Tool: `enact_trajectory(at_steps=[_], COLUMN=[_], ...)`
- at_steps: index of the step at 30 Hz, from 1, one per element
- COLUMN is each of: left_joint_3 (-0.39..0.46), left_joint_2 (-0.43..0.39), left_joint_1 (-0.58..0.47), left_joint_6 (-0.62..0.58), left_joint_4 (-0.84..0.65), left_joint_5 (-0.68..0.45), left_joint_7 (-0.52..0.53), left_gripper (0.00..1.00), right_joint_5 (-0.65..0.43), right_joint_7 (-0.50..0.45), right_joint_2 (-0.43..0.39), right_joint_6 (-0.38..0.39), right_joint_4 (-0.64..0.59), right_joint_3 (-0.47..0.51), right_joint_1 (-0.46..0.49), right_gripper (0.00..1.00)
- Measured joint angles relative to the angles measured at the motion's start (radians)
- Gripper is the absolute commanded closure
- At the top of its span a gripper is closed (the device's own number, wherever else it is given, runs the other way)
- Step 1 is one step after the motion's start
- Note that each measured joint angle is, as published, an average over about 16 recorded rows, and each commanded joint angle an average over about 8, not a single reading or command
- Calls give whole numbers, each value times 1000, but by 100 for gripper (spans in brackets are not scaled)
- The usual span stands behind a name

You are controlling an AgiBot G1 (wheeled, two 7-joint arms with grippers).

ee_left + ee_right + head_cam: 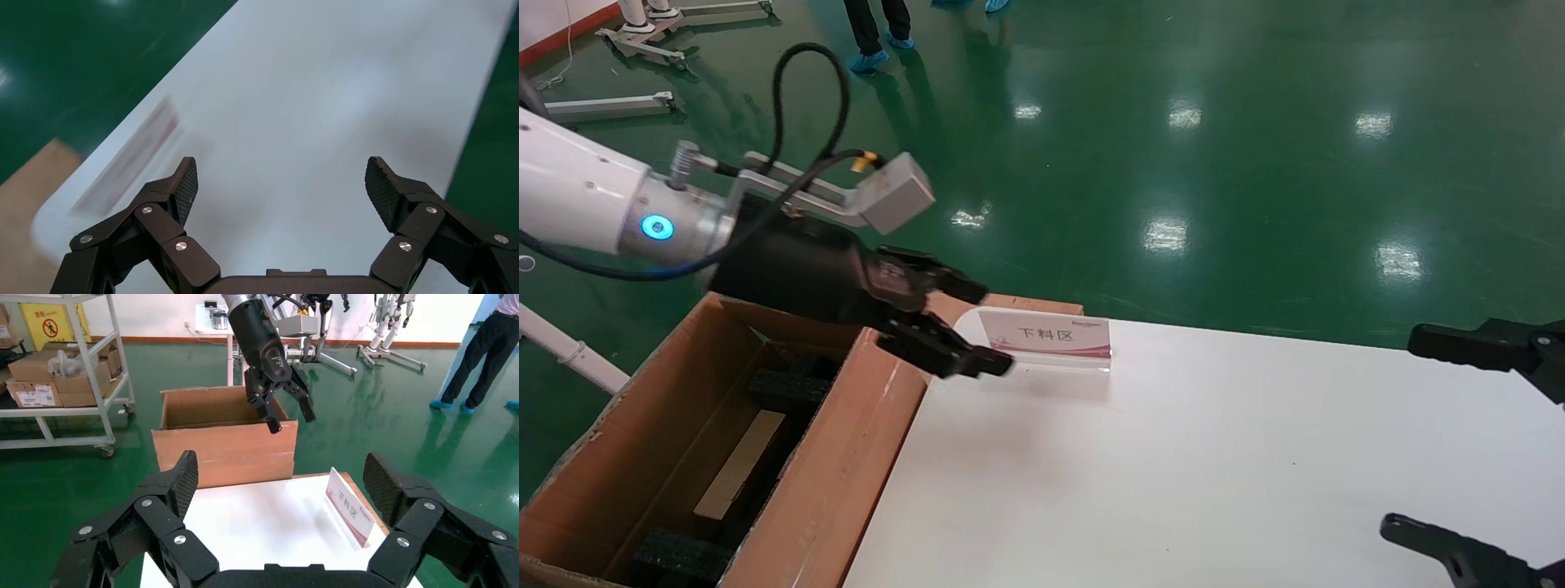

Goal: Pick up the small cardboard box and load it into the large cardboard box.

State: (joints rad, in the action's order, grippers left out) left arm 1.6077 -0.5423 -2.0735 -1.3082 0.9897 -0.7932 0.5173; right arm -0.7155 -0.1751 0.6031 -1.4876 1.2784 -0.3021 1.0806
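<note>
The left tool (pixel 960 327), fingers spread and holding nothing, is hovering over the near wall of the large box (pixel 846 465), where it is meeting the white tabletop (pixel 1173 474). A small box (pixel 741 463) is lying inside the large box among black foam blocks (pixel 682 555). The right tool (pixel 1483 441) is hovering wide apart at the tabletop's right edge, near a sign (pixel 1050 339).

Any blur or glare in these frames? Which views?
Left wrist view: table and sign smeared by motion blur, left hand sharp. Head view: ceiling lights glare off the green floor; sign readable. Right wrist view: sharp throughout, faint floor reflections.
</note>
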Motion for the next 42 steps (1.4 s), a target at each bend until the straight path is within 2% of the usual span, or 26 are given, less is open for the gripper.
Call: enact_trajectory(at_steps=[34,42], left_joint_3=[-1098,-1305], left_joint_2=[-57,-68], left_joint_1=[826,982], left_joint_6=[-155,-184], left_joint_4=[244,289], left_joint_5=[52,61], left_joint_7=[-273,-321], left_gripper=[0,0], right_joint_5=[1,1], right_joint_7=[1,1], right_joint_2=[-1,-1], right_joint_6=[1,1], right_joint_4=[0,0], right_joint_3=[-2,-2], right_joint_1=[0,0], right_gripper=[0,0])
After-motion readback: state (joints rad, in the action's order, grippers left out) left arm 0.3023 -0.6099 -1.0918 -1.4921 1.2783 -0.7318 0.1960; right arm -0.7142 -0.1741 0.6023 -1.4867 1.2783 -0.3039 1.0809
